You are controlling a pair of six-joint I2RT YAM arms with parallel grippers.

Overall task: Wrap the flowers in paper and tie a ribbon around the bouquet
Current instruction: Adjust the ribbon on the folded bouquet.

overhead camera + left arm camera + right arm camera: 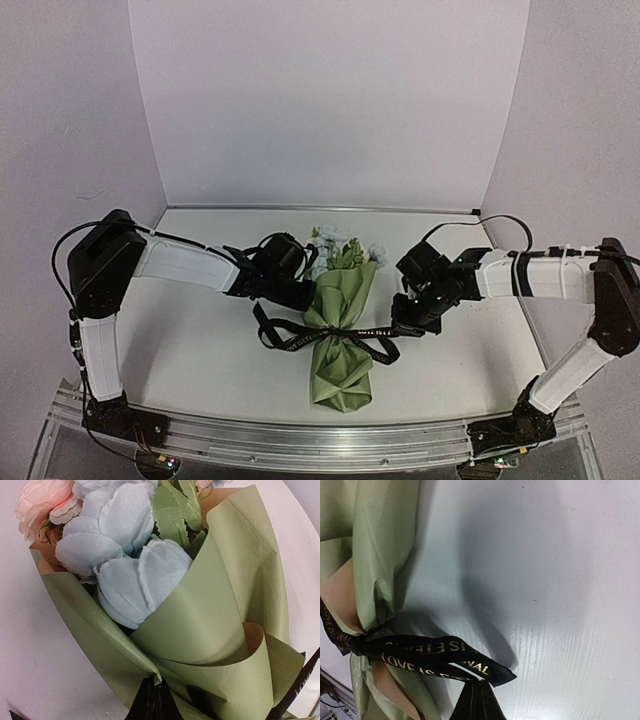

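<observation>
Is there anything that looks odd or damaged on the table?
Nothing is damaged or spilled. Nor does the ribbon on the bouquet look lopsided: its left loop is about as large as the right one.

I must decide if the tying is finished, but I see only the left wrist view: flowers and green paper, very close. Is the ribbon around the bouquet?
Observer: Yes. From above, the ribbon cinches the bouquet at its narrow waist, tails spread to both sides.
Operator: Is it knotted?
Observer: The right wrist view shows it bunched into what looks like a knot against the paper.
Operator: And the right gripper?
Observer: The right gripper is shut, its tips at one ribbon tail; whether it pinches it I cannot tell.
</observation>
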